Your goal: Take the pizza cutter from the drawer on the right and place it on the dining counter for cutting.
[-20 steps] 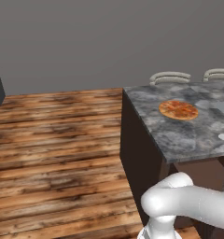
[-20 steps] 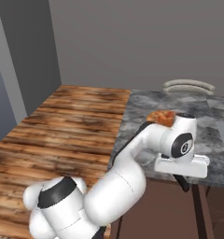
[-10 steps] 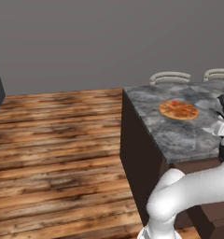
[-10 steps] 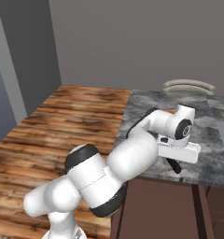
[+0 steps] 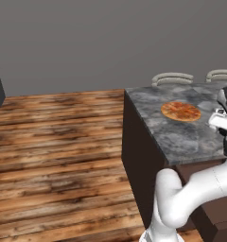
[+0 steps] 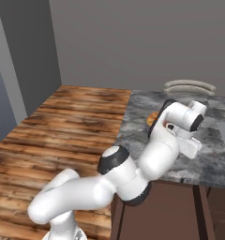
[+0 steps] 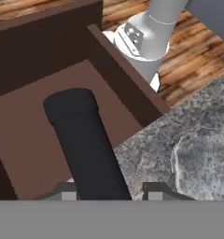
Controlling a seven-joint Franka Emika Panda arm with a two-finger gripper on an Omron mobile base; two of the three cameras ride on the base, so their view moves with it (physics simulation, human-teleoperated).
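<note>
A grey marbled dining counter (image 5: 181, 137) is standing on a dark brown cabinet base over a wooden plank floor (image 5: 58, 156). A round orange pizza (image 5: 181, 111) is lying flat on the stone top, toward its far side and well clear of the near edge. From the right base view, the same slab (image 6: 138, 126) is running back toward a grey wall. In the hand view, a corner of the marbled top (image 7: 188, 149) is sitting just beside an open dark brown drawer (image 7: 34, 140).
</note>
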